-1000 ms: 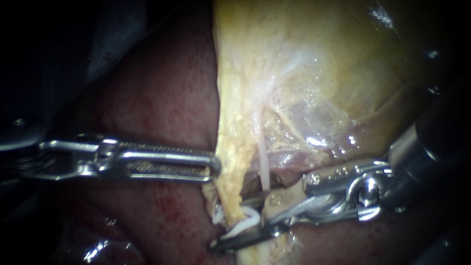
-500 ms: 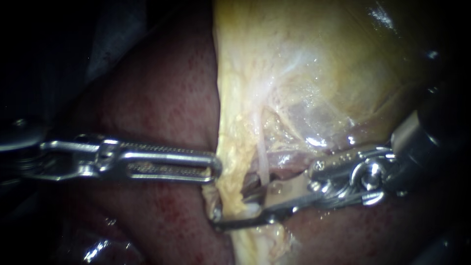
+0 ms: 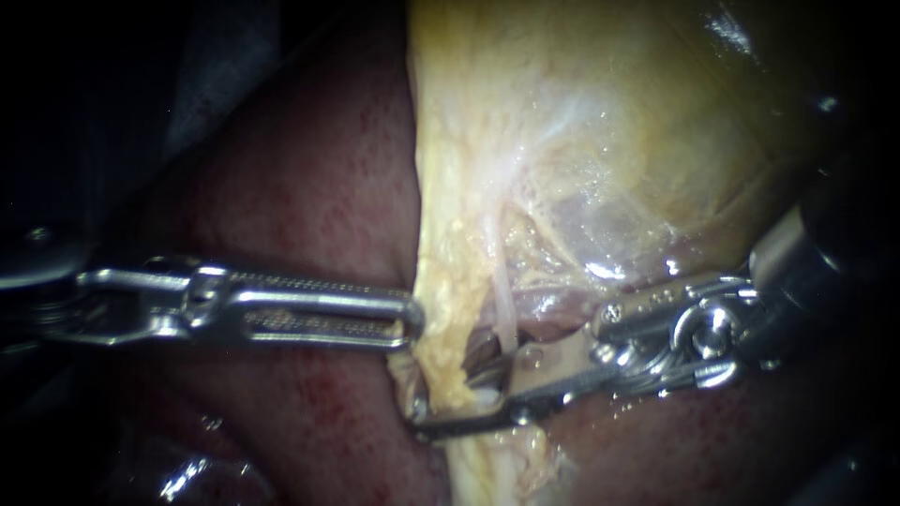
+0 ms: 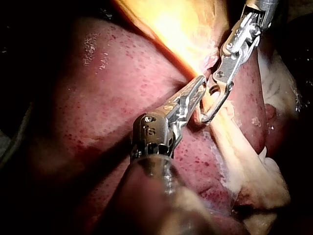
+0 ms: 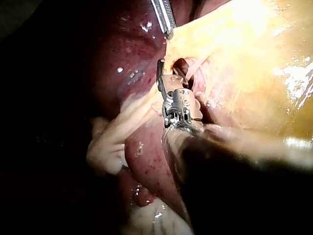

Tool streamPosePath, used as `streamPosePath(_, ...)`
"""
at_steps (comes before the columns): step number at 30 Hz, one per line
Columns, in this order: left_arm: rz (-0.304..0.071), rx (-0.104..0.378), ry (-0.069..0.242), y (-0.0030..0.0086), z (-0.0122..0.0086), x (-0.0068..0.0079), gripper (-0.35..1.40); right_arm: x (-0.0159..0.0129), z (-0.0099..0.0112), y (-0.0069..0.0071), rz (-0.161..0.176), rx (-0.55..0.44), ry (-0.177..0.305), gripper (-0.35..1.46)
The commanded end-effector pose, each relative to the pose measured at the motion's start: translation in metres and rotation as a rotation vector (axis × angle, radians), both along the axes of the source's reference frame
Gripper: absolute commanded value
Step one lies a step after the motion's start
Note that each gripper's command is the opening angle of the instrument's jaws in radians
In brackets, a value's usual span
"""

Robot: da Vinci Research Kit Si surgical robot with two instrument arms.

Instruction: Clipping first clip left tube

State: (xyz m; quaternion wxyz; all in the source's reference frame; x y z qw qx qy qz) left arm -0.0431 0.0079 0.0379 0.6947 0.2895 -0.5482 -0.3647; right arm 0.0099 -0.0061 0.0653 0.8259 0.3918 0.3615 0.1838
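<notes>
A: Where was the left tube (image 3: 445,356)?

B: It ran down from the gallbladder (image 3: 600,122) as a yellow band, with the liver (image 3: 309,206) dark red on either side. A thin pale tube (image 3: 503,305) lay just beside it, on the side of the right instrument (image 3: 450,403).

A: And that instrument's jaws?

B: They were drawn narrow across the left tube, one jaw on each side and both touching it. A speck of white clip (image 3: 480,399) showed between them, right against the band. The right wrist view showed the same thing: the dark jaw was hooked round the yellow strand, just ahead of the hinge.

A: What about the left instrument (image 3: 410,323)?

B: Its shaft lay level over the liver. The jaws were pressed together and pinched the near edge of the same band, just above the other instrument's jaws. In the left wrist view its tip met the yellow tissue right beside the other instrument's looped jaw.

A: Did the two instruments touch?

B: I could not tell. They were very close, with the band between them.
</notes>
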Motion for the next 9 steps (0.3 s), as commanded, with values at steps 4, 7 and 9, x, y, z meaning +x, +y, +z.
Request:
streamPosePath(4, 0.002, 0.001, -0.001, 0.0, 0.0, 0.0, -0.35, 0.0, 0.0, 0.0, 0.0, 0.0, 0.0, -0.2)
streamPosePath(7, 0.002, 0.001, -0.001, 0.0, 0.0, 0.0, -0.35, 0.0, 0.0, -0.0001, -0.001, 0.0, 0.0, -0.2)
streamPosePath(9, 0.002, 0.001, -0.001, 0.0, 0.0, 0.0, -0.35, 0.0, 0.0, -0.0001, -0.001, 0.0, 0.0, -0.2)
